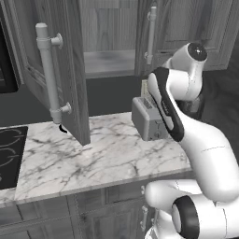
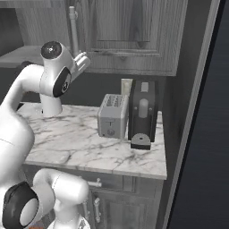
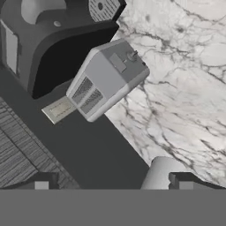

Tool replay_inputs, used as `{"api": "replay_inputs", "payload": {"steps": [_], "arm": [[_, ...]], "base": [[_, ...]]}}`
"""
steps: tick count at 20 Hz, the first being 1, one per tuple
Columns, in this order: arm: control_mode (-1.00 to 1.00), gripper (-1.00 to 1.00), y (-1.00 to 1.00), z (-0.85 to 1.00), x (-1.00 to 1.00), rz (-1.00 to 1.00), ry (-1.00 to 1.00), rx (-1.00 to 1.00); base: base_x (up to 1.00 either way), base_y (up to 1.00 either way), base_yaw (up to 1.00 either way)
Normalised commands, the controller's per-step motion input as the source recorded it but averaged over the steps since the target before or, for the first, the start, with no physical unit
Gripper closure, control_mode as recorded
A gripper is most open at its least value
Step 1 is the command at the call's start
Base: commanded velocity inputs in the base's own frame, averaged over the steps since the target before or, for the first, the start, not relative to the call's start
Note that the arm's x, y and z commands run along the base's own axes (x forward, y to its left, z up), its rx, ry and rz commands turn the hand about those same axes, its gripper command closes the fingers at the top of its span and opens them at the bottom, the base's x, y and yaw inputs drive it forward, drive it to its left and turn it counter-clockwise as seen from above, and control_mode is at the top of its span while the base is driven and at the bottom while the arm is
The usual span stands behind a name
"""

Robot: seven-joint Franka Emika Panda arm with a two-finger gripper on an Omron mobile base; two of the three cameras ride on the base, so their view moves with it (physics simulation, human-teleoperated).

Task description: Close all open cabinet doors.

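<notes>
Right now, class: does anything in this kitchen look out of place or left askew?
Yes. The left cabinet door stands swung wide open over the marble counter, edge-on toward the room. The toaster and coffee machine sit upright.

Grey cabinet door (image 1: 65,60) swung open

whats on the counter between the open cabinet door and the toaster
Nothing: bare marble counter lies between the open cabinet door and the toaster, seen in the left base view.
</notes>
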Motion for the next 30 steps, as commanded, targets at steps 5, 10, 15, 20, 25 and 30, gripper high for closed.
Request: {"api": "replay_inputs", "payload": {"steps": [5,10,15,20,25,30], "arm": [[-1.00,-1.00,0.35,-0.12,-0.79,0.05,0.00,0.00],[-1.00,-1.00,0.45,0.00,-0.36,0.00,0.00,-0.01],[-1.00,-1.00,0.09,-0.09,-0.02,0.00,0.02,0.00],[-1.00,-1.00,0.00,-0.32,-0.28,0.08,-0.05,0.00],[-1.00,-1.00,0.25,-0.28,-0.40,0.13,-0.06,-0.03],[-1.00,-1.00,0.08,-0.12,-0.04,0.00,0.00,-0.05]], "base": [[0.00,0.00,0.00],[0.00,0.00,0.00],[0.00,0.00,0.00],[0.00,0.00,0.00],[0.00,0.00,0.00],[0.00,0.00,0.00]]}}
